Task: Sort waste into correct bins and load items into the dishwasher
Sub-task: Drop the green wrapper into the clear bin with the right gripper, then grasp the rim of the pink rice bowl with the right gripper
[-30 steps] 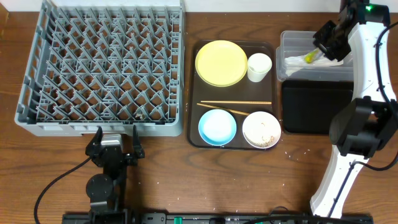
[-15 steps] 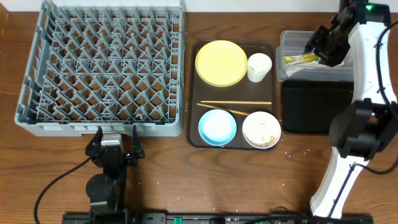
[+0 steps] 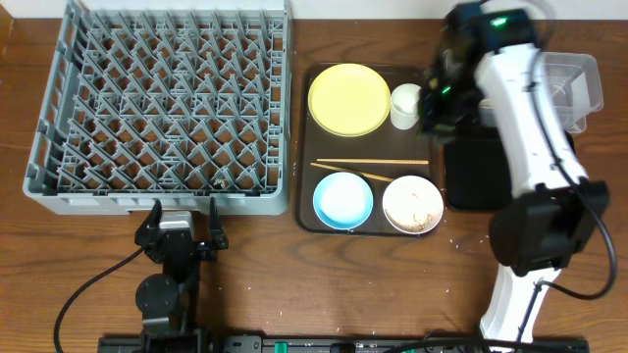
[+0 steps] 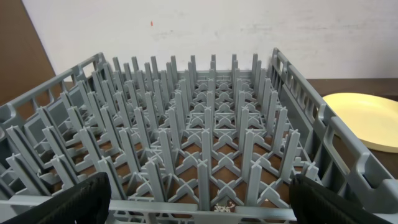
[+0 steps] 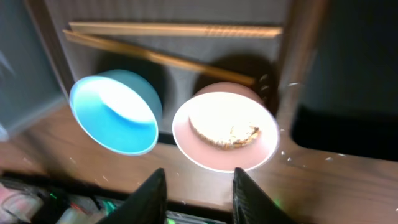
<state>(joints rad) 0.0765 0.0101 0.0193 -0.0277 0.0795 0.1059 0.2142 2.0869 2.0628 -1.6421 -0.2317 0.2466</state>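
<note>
My right gripper [image 3: 433, 116] hangs open and empty over the right side of the brown tray, beside the small white cup [image 3: 408, 104]. In the right wrist view its fingers [image 5: 199, 199] frame the white bowl [image 5: 224, 127] holding whitish food scraps [image 5: 225, 132], with the light blue bowl [image 5: 115, 118] to the left and the chopsticks [image 5: 174, 29] above. The yellow plate [image 3: 348, 98] lies on the tray. The grey dish rack [image 3: 162, 108] holds no dishes. My left gripper [image 3: 182, 231] rests open in front of it. The wrapper and napkins are hidden.
The brown serving tray [image 3: 303, 147] holds all the dishes. The clear tub [image 3: 575, 86] and black tray [image 3: 473, 181] lie to its right, mostly covered by my right arm. Small crumbs dot the table near the white bowl [image 3: 412, 204].
My right arm swung left from above the clear tub to above the brown tray. It held the wrapper over the tub a second ago and is empty now. The left arm stayed still.
</note>
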